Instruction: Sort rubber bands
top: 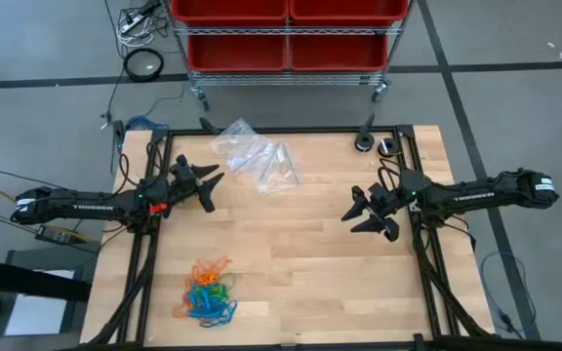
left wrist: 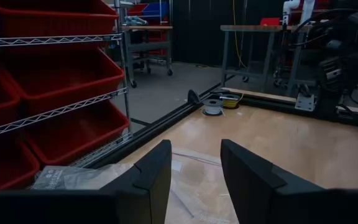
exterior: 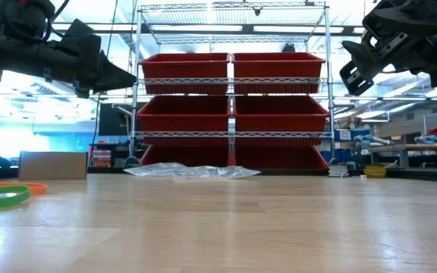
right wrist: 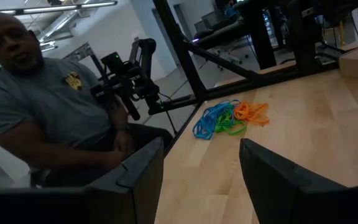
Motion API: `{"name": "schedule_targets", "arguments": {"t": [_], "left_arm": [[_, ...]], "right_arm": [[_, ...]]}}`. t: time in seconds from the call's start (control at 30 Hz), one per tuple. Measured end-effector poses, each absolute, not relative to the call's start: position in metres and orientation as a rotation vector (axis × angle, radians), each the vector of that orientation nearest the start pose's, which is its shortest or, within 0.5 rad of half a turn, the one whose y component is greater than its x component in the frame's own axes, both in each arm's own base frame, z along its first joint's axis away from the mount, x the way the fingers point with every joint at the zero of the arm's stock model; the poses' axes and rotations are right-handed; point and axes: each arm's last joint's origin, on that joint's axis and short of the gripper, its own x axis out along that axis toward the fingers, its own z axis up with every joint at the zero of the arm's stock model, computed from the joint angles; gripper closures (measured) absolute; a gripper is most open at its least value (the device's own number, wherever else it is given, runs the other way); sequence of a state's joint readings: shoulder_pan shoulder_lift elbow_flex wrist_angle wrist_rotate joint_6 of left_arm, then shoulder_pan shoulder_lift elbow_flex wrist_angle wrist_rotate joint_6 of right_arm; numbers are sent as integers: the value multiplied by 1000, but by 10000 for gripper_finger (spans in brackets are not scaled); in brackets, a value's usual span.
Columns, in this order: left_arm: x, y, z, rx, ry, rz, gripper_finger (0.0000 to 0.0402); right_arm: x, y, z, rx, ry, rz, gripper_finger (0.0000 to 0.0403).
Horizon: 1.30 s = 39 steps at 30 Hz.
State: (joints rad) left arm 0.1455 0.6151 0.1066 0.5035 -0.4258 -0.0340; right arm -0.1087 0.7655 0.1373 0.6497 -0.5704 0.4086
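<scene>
The bands (top: 206,291) lay in one mixed heap at the table's (top: 320,253) near edge. Both grippers, left (top: 206,187) and right (top: 361,214), hung far off, fingers apart, holding nothing. Tangled bands might lift together.

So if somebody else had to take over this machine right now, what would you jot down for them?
Left gripper: open, empty, raised near the clear plastic bags.
Right gripper: open, empty, raised over bare table.
Rubber bands: orange, blue and green, all in one mixed heap near the table's front edge on the left arm's side.
Done: nothing sorted.
Left: separate every band by colour.
A person sits beyond the table.
</scene>
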Motion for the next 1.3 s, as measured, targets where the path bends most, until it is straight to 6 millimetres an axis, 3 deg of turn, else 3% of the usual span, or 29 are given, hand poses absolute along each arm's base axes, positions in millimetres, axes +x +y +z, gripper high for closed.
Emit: {"name": "schedule_targets", "arguments": {"t": [1.3], "left_arm": [[138,32,189,-32,-5,571,254]], "right_arm": [[156,-2,193,374,63,453,204]]}}
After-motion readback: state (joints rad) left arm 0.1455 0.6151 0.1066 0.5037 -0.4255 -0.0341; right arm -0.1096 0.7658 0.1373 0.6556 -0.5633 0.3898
